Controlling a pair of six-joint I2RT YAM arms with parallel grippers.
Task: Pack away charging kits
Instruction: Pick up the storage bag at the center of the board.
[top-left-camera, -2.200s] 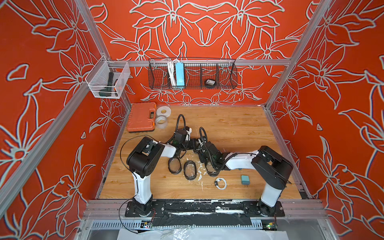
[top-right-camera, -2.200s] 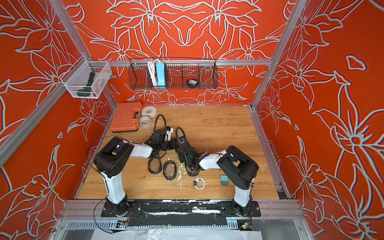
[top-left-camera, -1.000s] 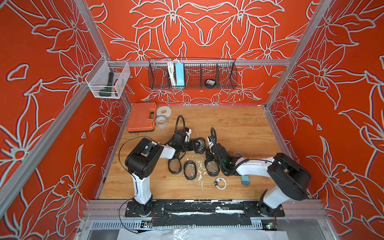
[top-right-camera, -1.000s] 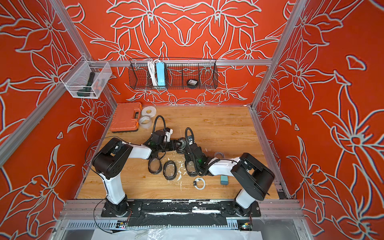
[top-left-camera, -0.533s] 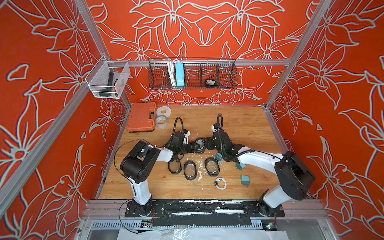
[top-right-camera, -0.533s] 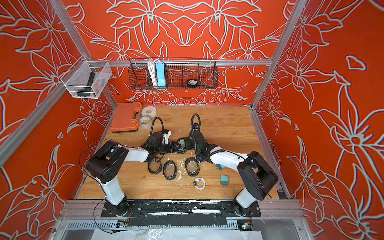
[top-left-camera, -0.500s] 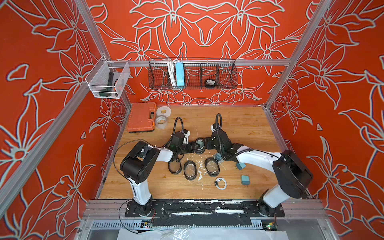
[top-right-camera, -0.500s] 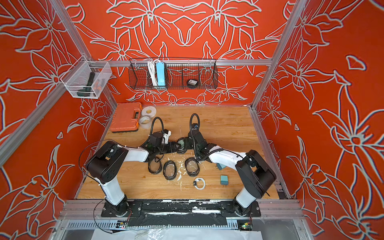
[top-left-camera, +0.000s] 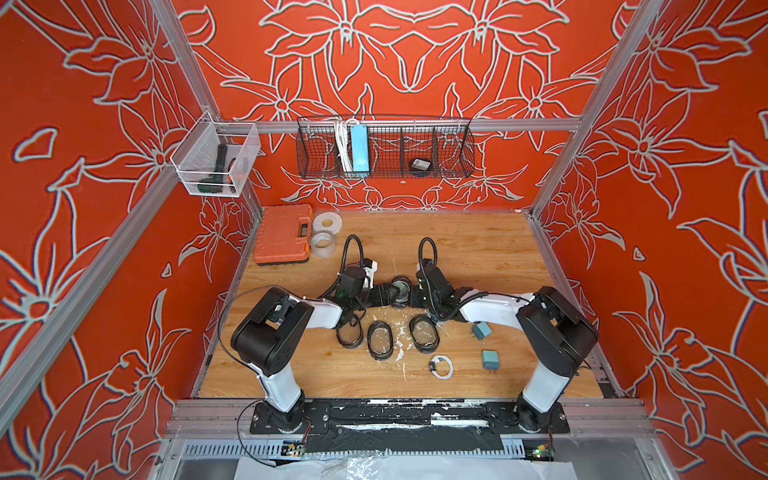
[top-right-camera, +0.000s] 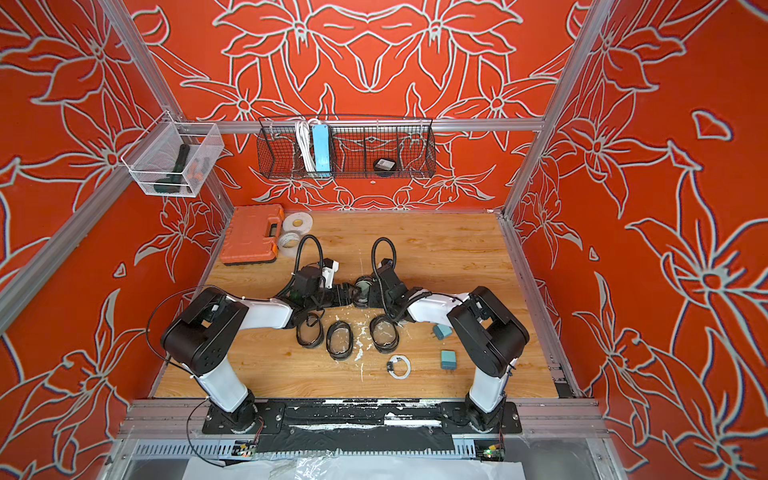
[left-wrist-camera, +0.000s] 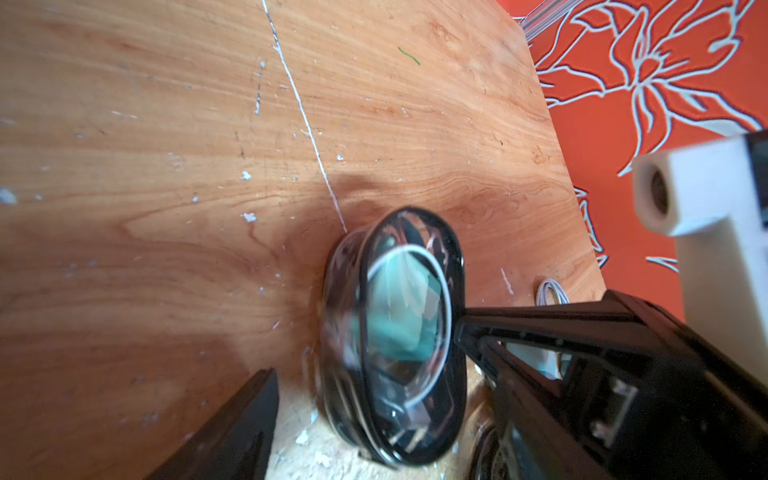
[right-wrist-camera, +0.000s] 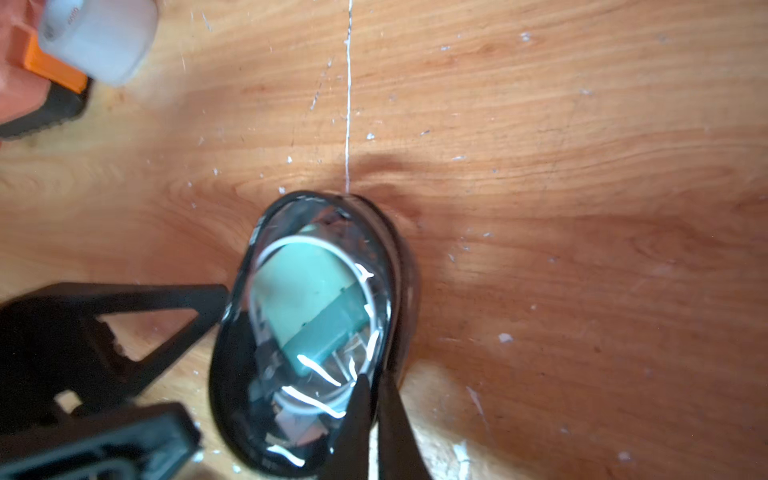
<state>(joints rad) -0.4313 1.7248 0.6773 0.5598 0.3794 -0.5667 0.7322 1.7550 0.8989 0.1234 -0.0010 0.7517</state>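
A black-rimmed clear oval case (top-left-camera: 401, 288) (top-right-camera: 362, 291) stands on edge mid-table between both arms. Inside it are a teal plug adapter (right-wrist-camera: 303, 299) (left-wrist-camera: 399, 324) and a white cable coil (right-wrist-camera: 316, 245). My right gripper (right-wrist-camera: 376, 386) (top-left-camera: 417, 296) is shut on the case's rim. My left gripper (left-wrist-camera: 361, 353) (top-left-camera: 380, 293) is open astride the case; one fingertip (left-wrist-camera: 461, 328) touches its clear face, the other stands apart. Loose on the table near the right arm lie two teal adapters (top-left-camera: 481, 331) (top-left-camera: 490, 359) and a white coil (top-left-camera: 442, 366).
Three empty oval cases (top-left-camera: 349, 332) (top-left-camera: 380, 340) (top-left-camera: 424, 332) lie in front of the grippers. An orange toolbox (top-left-camera: 284, 234) and tape rolls (top-left-camera: 327, 220) sit at the back left. A wire basket (top-left-camera: 453, 149) holds a blue power strip (top-left-camera: 358, 147). Another white coil (left-wrist-camera: 550, 293) lies nearby.
My right arm drew back a little to the right and its gripper closed on the standing case's rim. My left gripper's fingers spread wider around the case.
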